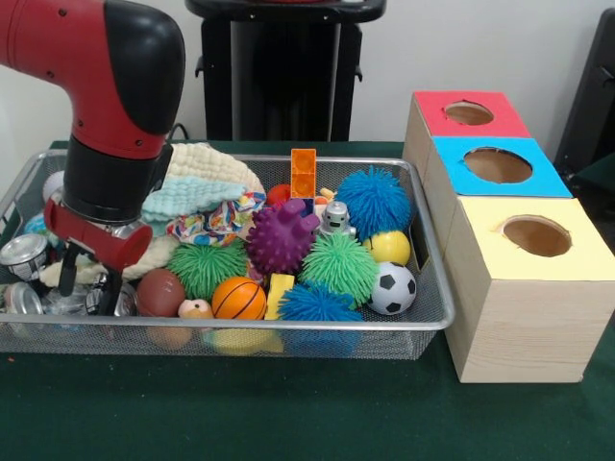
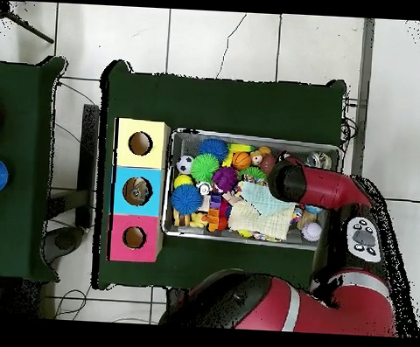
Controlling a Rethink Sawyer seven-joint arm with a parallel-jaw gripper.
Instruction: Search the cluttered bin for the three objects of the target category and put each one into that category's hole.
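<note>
The bin (image 1: 434, 322) is a wide silver wire-mesh basket full of toys; it also shows in the overhead view (image 2: 250, 239). My gripper (image 1: 87, 281) is down in the bin's left end, fingers apart, among silver cans (image 1: 23, 255). It looks open with nothing clearly held. In the overhead view the red arm (image 2: 311, 184) hides it. To the right stand three wooden boxes with holes: red top (image 1: 469, 113), blue top (image 1: 498, 165), yellow top (image 1: 536, 235). Balls lie at the front: a soccer ball (image 1: 392, 288), a basketball (image 1: 238, 298) and a brown football (image 1: 160, 292).
Also in the bin are spiky balls in green (image 1: 341, 267), blue (image 1: 373, 200) and purple (image 1: 281, 238), an orange brick (image 1: 304, 173), a small robot toy (image 1: 335, 219), a yellow ball (image 1: 389, 248) and knitted cloths (image 1: 202, 187). The table has a green cover (image 1: 288, 413).
</note>
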